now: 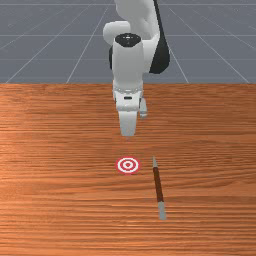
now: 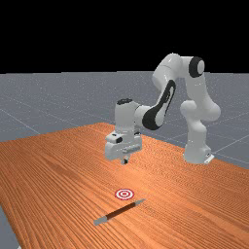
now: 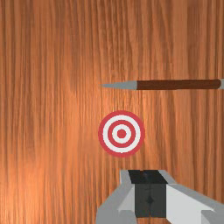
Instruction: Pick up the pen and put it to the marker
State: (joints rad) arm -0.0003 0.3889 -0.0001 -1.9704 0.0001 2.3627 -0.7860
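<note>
Of the two things lying on the orange-brown wooden tabletop [image 1: 50, 150], the flat round target with red and white rings [image 1: 128, 165] was at the front view's left. Behind it, on the arm's side, hung the white-and-grey two-finger gripper [image 2: 125, 161]; the far view gave its height, clear above the wood. The wrist view showed the jaws fully closed, dark pad against dark pad, holding nothing. At the front view's right, the slim pen with brown barrel and grey ends [image 1: 158, 184] lay flat, near the target but apart from it, its point toward the arm's side. The front view had the pen's full length; the wrist view cut off its blunt end.
</note>
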